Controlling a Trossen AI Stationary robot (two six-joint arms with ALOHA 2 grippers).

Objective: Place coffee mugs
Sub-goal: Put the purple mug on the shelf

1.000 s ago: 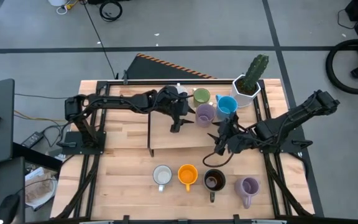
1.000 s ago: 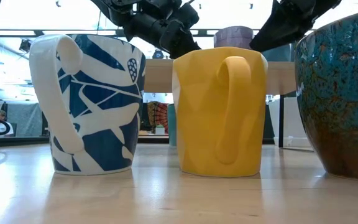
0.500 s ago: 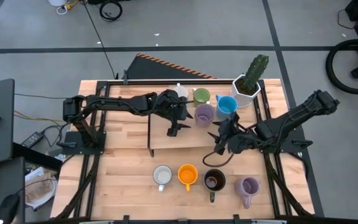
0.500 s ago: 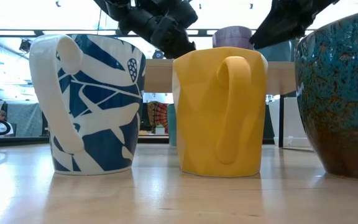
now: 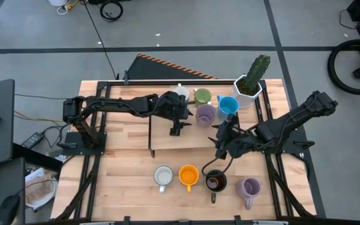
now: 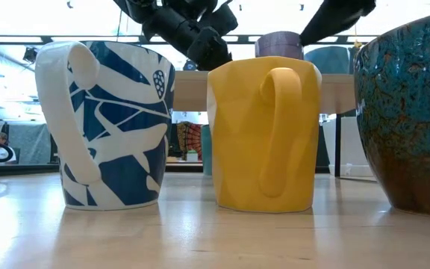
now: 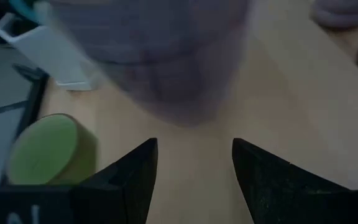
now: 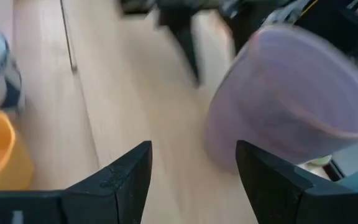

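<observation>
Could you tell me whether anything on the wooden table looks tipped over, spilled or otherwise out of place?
Nothing stands out. The white mug, orange mug, dark brown mug and lavender mug stand upright in a front row; the green mug, blue mug and second lavender mug stand upright on the raised board. No spills show.

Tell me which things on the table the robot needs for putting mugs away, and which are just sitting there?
For the job:
lavender mug on the raised board
blue mug
green mug
white mug at the back
white patterned mug
orange mug
dark mug
second lavender mug

Just sitting there:
cactus pot
</observation>
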